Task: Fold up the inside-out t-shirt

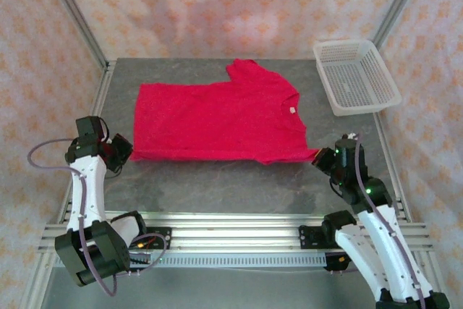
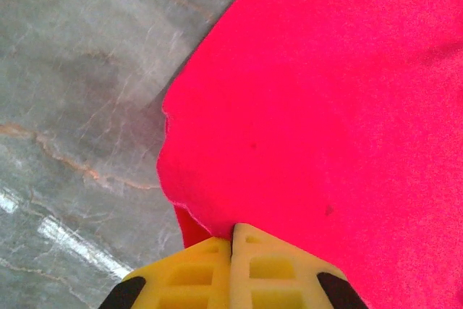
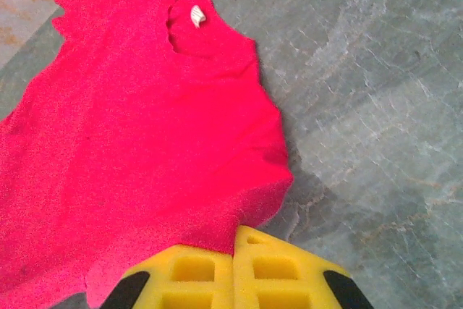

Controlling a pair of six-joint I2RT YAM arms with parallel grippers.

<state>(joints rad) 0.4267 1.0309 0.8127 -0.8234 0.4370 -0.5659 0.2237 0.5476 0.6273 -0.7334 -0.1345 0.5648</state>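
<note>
Top external view: a red t-shirt [image 1: 217, 121] is spread across the middle of a grey stone-patterned table [image 1: 217, 186], its near edge held up off it by both grippers, its neck opening toward 3 o'clock and a small pale tag [image 1: 292, 110] showing at the collar. One sleeve points to 12 o'clock. The left gripper [image 1: 121, 151] sits at 8 o'clock of the garment, at its near corner; the right gripper [image 1: 323, 157] sits at 4 o'clock, at the opposite near corner. A white mesh basket [image 1: 358, 77] stands at 2 o'clock, apart from the cloth.

Left wrist view: the left gripper [image 2: 232, 233] has its yellow fingers [image 2: 195, 273] pressed together, the red corner pinched between them, with cloth running off toward 1 o'clock and bare table at 10 o'clock.

Right wrist view: the right gripper [image 3: 236, 240] is likewise clamped on the shirt's edge, the fabric stretching to 11 o'clock, where the tag [image 3: 196, 15] shows inside the neckline.
</note>
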